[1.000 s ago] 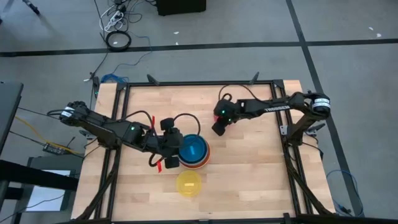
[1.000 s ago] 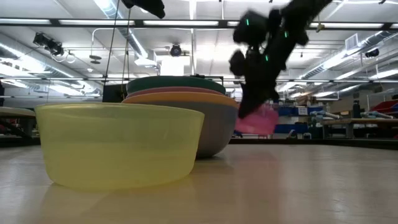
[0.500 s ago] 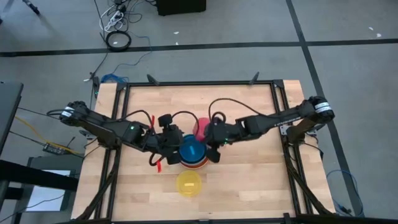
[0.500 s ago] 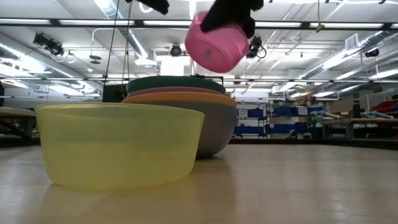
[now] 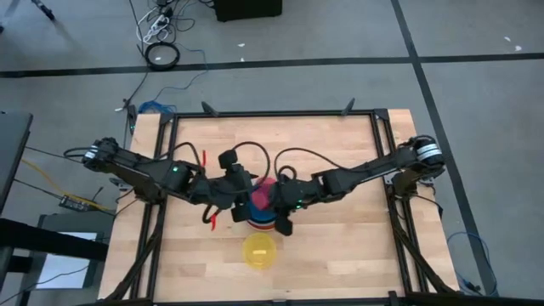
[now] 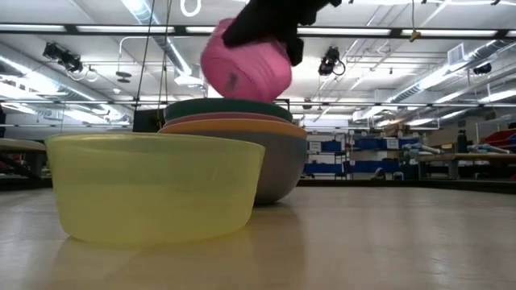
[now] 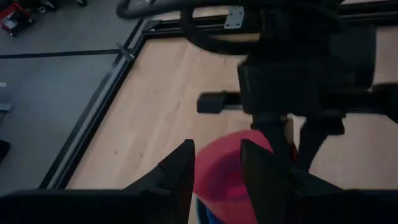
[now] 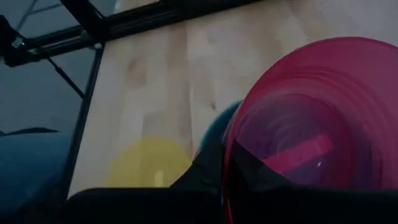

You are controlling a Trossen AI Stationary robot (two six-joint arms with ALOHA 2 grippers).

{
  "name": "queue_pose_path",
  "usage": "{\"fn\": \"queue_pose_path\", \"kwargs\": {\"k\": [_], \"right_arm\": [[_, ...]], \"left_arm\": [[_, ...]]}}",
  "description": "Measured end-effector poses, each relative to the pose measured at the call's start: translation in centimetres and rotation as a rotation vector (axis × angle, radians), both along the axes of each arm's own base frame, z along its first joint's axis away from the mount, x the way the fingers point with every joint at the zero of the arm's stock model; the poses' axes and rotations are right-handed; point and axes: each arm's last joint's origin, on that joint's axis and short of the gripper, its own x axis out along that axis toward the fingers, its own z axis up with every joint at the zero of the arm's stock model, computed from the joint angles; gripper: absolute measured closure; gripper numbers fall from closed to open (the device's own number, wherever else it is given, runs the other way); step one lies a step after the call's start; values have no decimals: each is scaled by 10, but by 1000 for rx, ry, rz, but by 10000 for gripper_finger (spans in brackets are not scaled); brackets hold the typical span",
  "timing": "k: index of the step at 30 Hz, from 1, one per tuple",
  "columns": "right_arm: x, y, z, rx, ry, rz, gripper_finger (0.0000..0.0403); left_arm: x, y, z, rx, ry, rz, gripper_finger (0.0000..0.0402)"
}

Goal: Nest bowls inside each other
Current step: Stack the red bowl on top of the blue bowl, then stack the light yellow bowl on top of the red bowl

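Note:
A pink bowl [image 6: 246,68] hangs tilted just above a stack of nested bowls [image 6: 242,133] in the middle of the table, and my right gripper [image 6: 266,20] is shut on it. The stack [image 5: 265,221] rests on the base of its lowest bowl. My left gripper [image 5: 240,187] hovers open at the stack's left side with nothing between its fingers; the left wrist view shows the pink bowl [image 7: 224,177] beyond them. A yellow bowl [image 5: 258,251] stands upright near the table's front edge. My right gripper holds the pink bowl by its rim [image 8: 231,146], one finger inside the wall and one outside; the inner finger shows through the translucent plastic. The fingers slant down from the table's right side. The bowl is lifted clear and tilted above the stack.
The yellow bowl [image 6: 153,185] stands close in front of the stack. Bare wood [image 5: 340,246] lies at the right and far parts of the table. A black metal frame [image 5: 272,113] runs around the table's edge.
My right gripper has carried the pink bowl from the far right part of the table toward the left and up, and now holds it over the stack, more tilted than before. My left gripper has risen a little from the stack's left rim.

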Motion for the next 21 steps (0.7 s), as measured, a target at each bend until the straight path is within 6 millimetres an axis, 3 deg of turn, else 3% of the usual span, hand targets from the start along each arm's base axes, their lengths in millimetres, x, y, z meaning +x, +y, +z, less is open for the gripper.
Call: {"fn": "queue_pose_path", "kwargs": {"k": [5,10,16,21], "right_arm": [[7,0,-11,23,7,17,386],[9,-1,-18,54,41,10,343],[9,-2,-15,65,34,5,299],[10,-2,-11,69,-4,-4,291]], "left_arm": [[0,0,0,3,4,-2,264],[0,0,0,3,3,-3,264],[-1,0,-1,4,10,-2,264],[-2,-2,-1,2,17,-4,264]]}}
